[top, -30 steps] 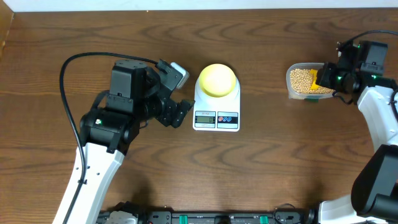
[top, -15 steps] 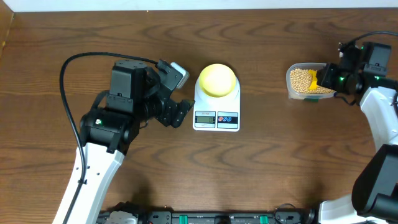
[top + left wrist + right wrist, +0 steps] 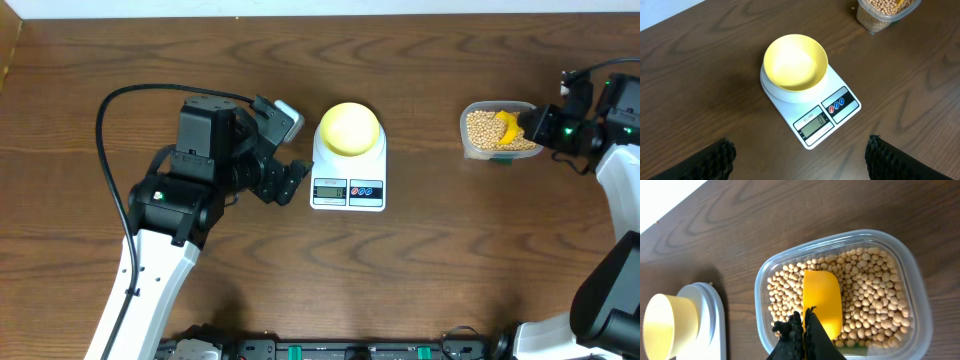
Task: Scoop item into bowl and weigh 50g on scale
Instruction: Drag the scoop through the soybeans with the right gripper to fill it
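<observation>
Scale (image 3: 805,107) display (image 3: 813,125) zero, left wrist only

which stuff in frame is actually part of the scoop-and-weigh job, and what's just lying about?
Part of the job:
- small round tan beans
- clear rounded-rectangular plastic tub holding them
- bright yellow plastic scoop, in the tub, held by the shut right gripper
- small round pale yellow bowl, empty
- white flat digital scale under it

Not part of it:
- brown wooden table
- black cable on the left arm
</observation>
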### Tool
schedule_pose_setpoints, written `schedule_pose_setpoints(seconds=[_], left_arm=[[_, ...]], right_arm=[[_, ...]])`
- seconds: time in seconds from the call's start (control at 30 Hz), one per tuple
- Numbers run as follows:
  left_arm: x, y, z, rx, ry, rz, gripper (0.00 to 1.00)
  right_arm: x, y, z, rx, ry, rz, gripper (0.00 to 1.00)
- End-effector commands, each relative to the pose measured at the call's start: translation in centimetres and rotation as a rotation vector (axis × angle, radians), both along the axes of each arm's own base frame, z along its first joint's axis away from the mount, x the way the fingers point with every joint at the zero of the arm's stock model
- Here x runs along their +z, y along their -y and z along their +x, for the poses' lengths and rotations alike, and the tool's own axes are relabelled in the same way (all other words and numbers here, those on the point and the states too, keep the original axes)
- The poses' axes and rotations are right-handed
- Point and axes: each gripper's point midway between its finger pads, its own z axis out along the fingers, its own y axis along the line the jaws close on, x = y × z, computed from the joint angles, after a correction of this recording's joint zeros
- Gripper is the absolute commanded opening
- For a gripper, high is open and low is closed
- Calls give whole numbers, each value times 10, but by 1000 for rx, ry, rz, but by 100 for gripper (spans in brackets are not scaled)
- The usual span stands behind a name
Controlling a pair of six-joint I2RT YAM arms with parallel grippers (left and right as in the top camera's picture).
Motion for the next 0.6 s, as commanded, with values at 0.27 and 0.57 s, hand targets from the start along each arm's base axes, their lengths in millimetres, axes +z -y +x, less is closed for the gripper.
schedule_pose_setpoints(seconds=[0.27, 0.57], left_arm=[[-7, 1, -3, -14, -21, -5, 85], [-7, 1, -3, -14, -21, -5, 85]], right_arm=[[6, 11, -6, 17, 37, 89, 1], [13, 18, -9, 33, 75, 134, 1]])
